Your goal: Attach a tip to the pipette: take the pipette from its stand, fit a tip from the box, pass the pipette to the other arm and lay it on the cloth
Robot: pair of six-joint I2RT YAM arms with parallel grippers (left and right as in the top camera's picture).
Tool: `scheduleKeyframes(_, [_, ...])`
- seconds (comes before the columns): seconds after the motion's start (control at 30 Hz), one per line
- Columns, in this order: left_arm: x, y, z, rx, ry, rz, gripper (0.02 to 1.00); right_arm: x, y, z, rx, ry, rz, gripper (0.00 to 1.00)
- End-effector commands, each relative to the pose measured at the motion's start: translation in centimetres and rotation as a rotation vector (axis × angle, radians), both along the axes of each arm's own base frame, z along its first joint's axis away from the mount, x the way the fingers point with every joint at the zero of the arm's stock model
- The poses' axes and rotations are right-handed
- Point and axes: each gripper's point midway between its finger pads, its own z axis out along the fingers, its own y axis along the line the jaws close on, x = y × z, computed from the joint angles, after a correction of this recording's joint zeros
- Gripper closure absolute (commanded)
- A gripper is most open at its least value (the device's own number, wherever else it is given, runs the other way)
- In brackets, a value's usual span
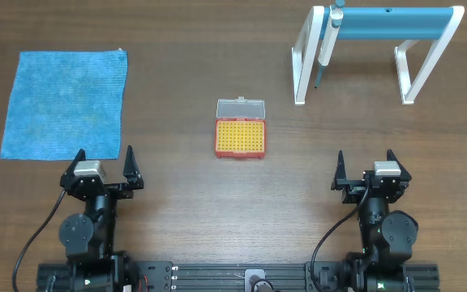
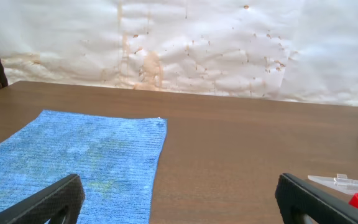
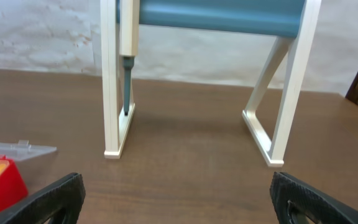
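Dark brown wood-grain table [image 1: 185,195] carries everything here. At its near edge stand the two arms, well apart from each other. The left gripper [image 1: 104,159] sits at the near left, its black fingers spread wide with nothing between them, aimed toward the far side. The right gripper [image 1: 366,159] sits at the near right in the same pose, its fingers also spread wide and empty.

Farther in, around the middle of the table and between the two arms, rests the tip box [image 1: 240,138]. It is an orange tray packed with rows of yellow tips, and its clear lid [image 1: 241,108] is folded open on the far side.

To the left, a blue cloth [image 1: 65,104] lies flat. Its near edge is just beyond the left gripper, and it runs on toward the far left.

At the far right stands the stand [image 1: 396,23], with white legs under a blue crossbar. The pipette [image 1: 325,49] hangs upright at the stand's left end, just beside the left legs. Its dark shaft points down and ends short of the table, with no tip fitted.
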Motion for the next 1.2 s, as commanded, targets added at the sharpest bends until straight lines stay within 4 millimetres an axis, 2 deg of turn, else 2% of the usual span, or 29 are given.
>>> scheduleKeyframes(0.03, [0.0, 0.1, -0.4, -0.007, 0.015, 0.007, 0.02, 0.8, 0.2, 0.8, -0.012, -0.027, 0.013, 0.025])
scheduleKeyframes(0.23, [0.0, 0.1, -0.4, -0.007, 0.015, 0.007, 0.02, 3.6, 0.5, 0.8, 0.007, 0.089, 0.047, 0.025])
scheduleKeyframes(0.3, [0.0, 0.1, -0.4, -0.007, 0.015, 0.007, 0.018, 4.7, 0.8, 1.4, 0.014, 0.094, 0.065, 0.025])
scheduleKeyframes(0.5, [0.0, 0.1, -0.4, -0.007, 0.015, 0.007, 0.02, 9.0, 2.7, 4.9, 0.034, 0.072, 0.19, 0.025])
scheduleKeyframes(0.6, [0.0, 0.1, -0.4, -0.007, 0.015, 0.007, 0.02, 11.0, 3.1, 5.6, 0.077, 0.097, 0.199, 0.025])
scheduleKeyframes(0.67, [0.0, 0.1, -0.4, -0.007, 0.015, 0.007, 0.02, 13.0, 3.8, 6.4, 0.114, 0.116, 0.216, 0.025])
scheduleKeyframes(0.8, [0.0, 0.1, -0.4, -0.007, 0.015, 0.007, 0.02, 15.3, 5.0, 7.0, 0.114, 0.131, 0.248, 0.034])
scheduleKeyframes(0.93, [0.0, 0.1, -0.4, -0.007, 0.015, 0.007, 0.02, 16.9, 5.2, 6.6, 0.13, 0.159, 0.226, 0.077])
scheduleKeyframes(1.2, [0.0, 0.1, -0.4, -0.007, 0.015, 0.007, 0.02, 19.5, 4.3, 3.9, 0.172, 0.234, 0.147, 0.143])
